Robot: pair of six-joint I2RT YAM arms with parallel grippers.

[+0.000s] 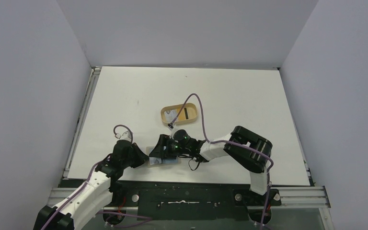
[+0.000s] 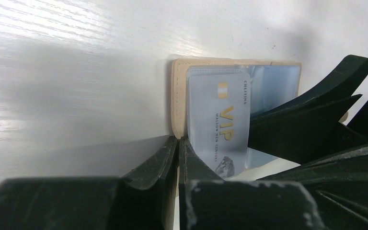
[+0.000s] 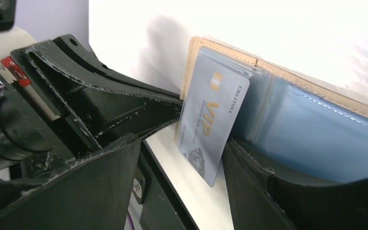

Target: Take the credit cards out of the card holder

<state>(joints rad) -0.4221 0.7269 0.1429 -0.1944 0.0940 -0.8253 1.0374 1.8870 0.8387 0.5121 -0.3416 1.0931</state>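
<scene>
Pale grey walls (image 1: 182,28) box in a white desk (image 1: 230,91). The holder (image 2: 177,96) lies open at its near edge, between the two arms. A silver-blue VIP card (image 2: 218,120) sits almost fully inside one of the clear sleeves (image 3: 306,129).

The left tool (image 2: 178,141) has its jaws pressed together, tips at the holder's tan border. Whether they pinch the leather or only pin it, I cannot tell. The right tool (image 3: 182,143) has its jaws apart, one on each side of the card's free end, with nothing gripped.

The card looks light, thin, stiff and glossy, so it will likely slip under a weak pinch. The best hold is probably across the exposed end, flat faces between the pads, with the pull straight along the sleeve. The sleeve film is soft and may cling. The holder is light enough to drag along unless held down.

Farther back an oval tray (image 1: 165,115) holds a pale item, too small to identify.
</scene>
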